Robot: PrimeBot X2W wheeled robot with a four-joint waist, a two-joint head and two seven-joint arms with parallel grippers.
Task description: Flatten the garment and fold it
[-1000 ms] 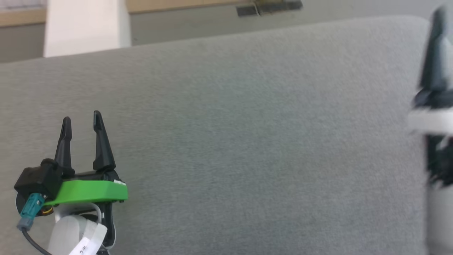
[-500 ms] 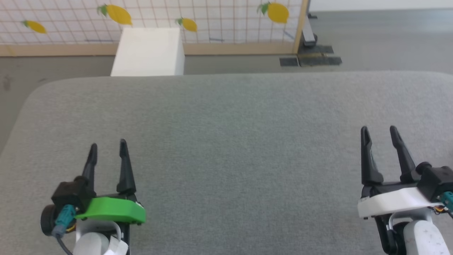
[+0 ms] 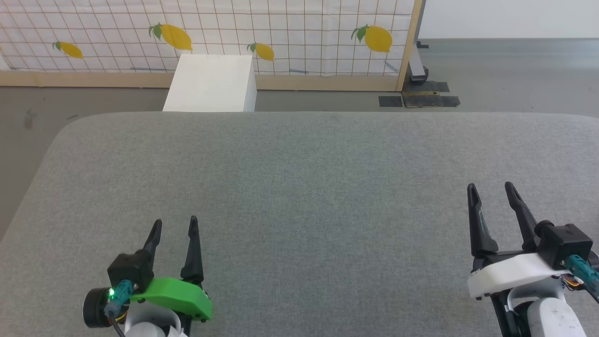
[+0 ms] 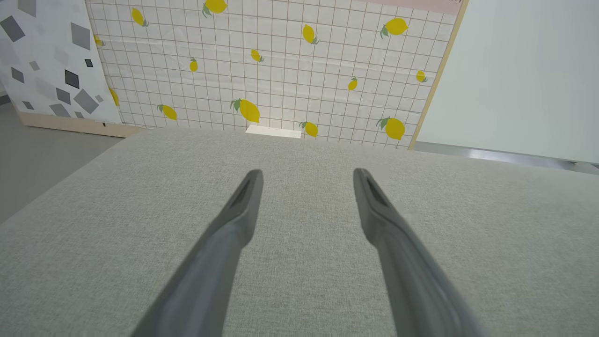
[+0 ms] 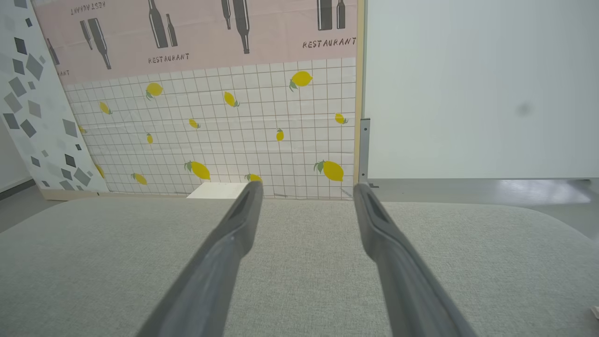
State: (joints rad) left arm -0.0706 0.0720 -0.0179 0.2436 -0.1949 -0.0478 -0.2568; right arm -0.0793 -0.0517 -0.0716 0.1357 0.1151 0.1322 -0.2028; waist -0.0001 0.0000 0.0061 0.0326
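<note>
Over nubby grey fabric pad (image 3: pixel 299 187) — left gripper (image 3: pixel 175 221), right gripper (image 3: pixel 489 185): tapered dark fingers (image 3: pixel 192 252) apart

Matt woven cloth surface (image 3: pixel 299 178), frame (image 3: pixel 406 56) perhaps wood

I am looking down on the bench (image 3: pixel 299 178), a broad top covered in grey woven fabric that lies flat and even. Its far edge runs straight across my head view, and both far corners are rounded. At the lower right of my right wrist view a small pale scrap (image 5: pixel 595 311) lies on the fabric, too small to identify.
</note>
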